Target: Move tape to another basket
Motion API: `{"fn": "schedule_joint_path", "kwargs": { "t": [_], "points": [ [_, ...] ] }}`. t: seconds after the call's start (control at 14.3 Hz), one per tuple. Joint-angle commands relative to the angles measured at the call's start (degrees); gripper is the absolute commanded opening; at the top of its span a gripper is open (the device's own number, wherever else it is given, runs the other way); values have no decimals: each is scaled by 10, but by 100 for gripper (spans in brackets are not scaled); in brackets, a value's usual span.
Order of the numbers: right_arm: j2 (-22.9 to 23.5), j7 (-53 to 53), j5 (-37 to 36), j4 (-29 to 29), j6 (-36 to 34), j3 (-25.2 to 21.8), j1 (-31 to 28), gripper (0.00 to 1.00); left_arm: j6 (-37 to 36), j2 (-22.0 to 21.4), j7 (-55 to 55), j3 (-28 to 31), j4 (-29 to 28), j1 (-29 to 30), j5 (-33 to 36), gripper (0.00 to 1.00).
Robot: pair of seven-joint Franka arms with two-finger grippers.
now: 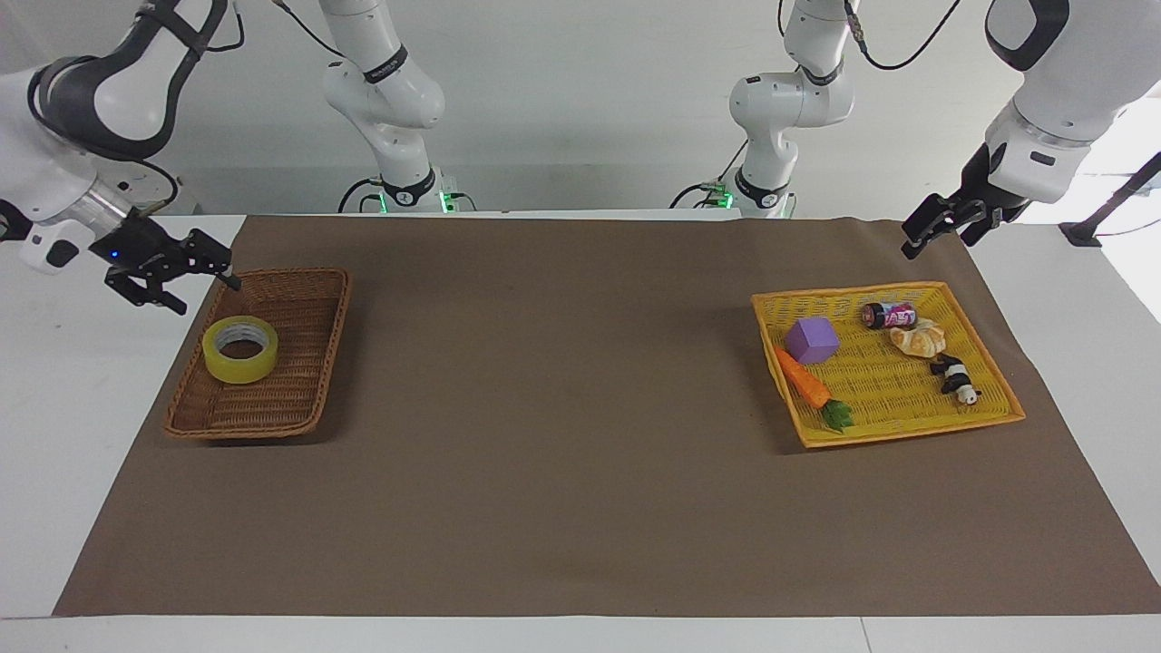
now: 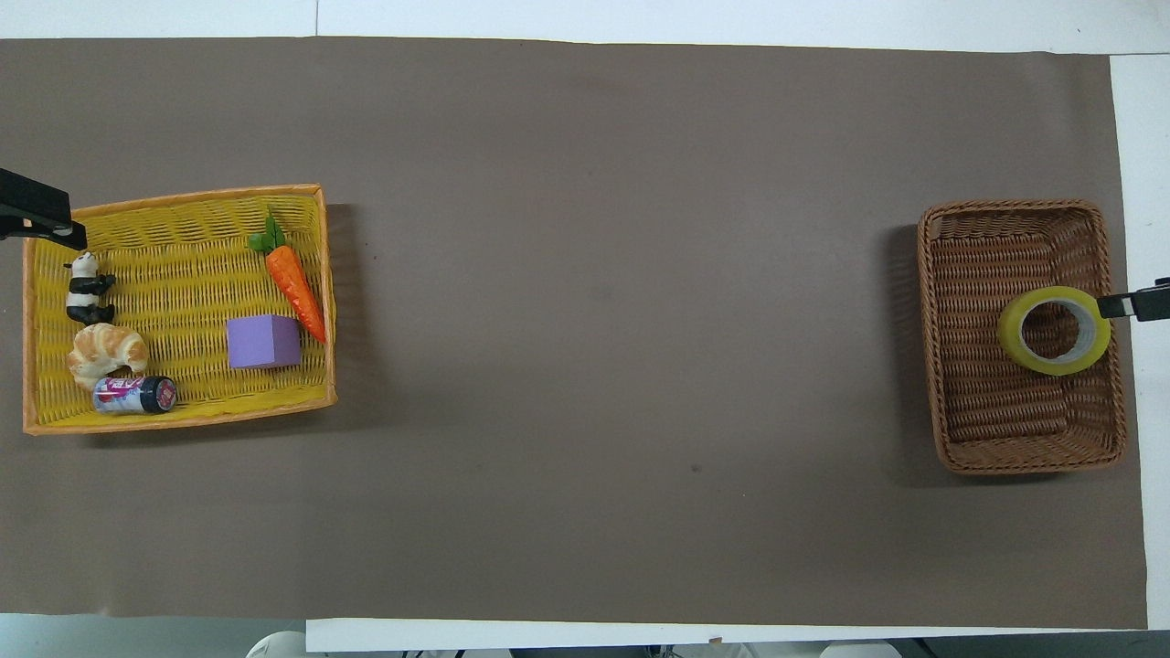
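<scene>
The yellow tape (image 1: 240, 349) lies flat in the brown wicker basket (image 1: 299, 399), against the wall at the right arm's end of the table. It also shows in the overhead view (image 2: 1054, 330), in the same basket (image 2: 987, 274). My right gripper (image 1: 207, 296) is open and empty. It hangs above the basket's edge, apart from the tape. One of its fingertips (image 2: 1133, 304) shows in the overhead view. My left gripper (image 1: 934, 234) is open and waits in the air by the yellow basket's corner.
The yellow wicker basket (image 1: 907, 426) at the left arm's end holds a purple cube (image 1: 811, 340), a carrot (image 1: 803, 381), a can (image 1: 889, 316), a croissant (image 1: 918, 339) and a panda figure (image 1: 954, 378). A brown mat (image 1: 562, 408) covers the table.
</scene>
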Motion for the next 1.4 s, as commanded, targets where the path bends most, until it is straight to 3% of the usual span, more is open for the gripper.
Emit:
{"fn": "schedule_joint_path", "kwargs": {
  "t": [0.0, 0.14, 0.42, 0.63, 0.84, 1.33],
  "points": [
    [-37, 106, -71, 12, -42, 3, 46, 100, 6, -8, 3, -7, -11, 8, 8, 100],
    [-33, 137, -112, 67, -107, 4, 61, 100, 6, -8, 3, -7, -11, 8, 9, 100],
    [-27, 167, -119, 149, -194, 3, 61, 100, 6, -7, 3, -7, -11, 8, 9, 100],
    [4, 197, -117, 210, -225, 4, 66, 100, 6, -7, 3, -7, -11, 8, 8, 100],
    [3, 256, -117, 212, -221, -20, 133, 100, 6, -8, 3, -7, -11, 8, 8, 100],
    [5, 257, -139, 209, -225, -31, 155, 100, 6, -8, 3, -7, -11, 8, 8, 100]
  ]
}}
